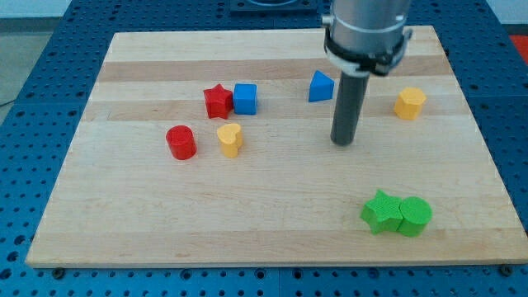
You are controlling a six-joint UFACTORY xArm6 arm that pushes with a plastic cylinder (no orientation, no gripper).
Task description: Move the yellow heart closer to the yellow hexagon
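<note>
The yellow heart (230, 139) lies left of the board's middle, beside the red cylinder (181, 142). The yellow hexagon (409, 103) sits near the view's right edge of the board, in its upper part. My tip (342, 143) rests on the board between them, well to the right of the heart and down-left of the hexagon, touching no block. The blue triangular block (321, 86) lies just up-left of the rod.
A red star (218, 101) and a blue cube (245, 98) touch each other above the heart. A green star (380, 210) and a green cylinder (414, 216) sit together at the lower right. The wooden board (124, 214) lies on a blue perforated table.
</note>
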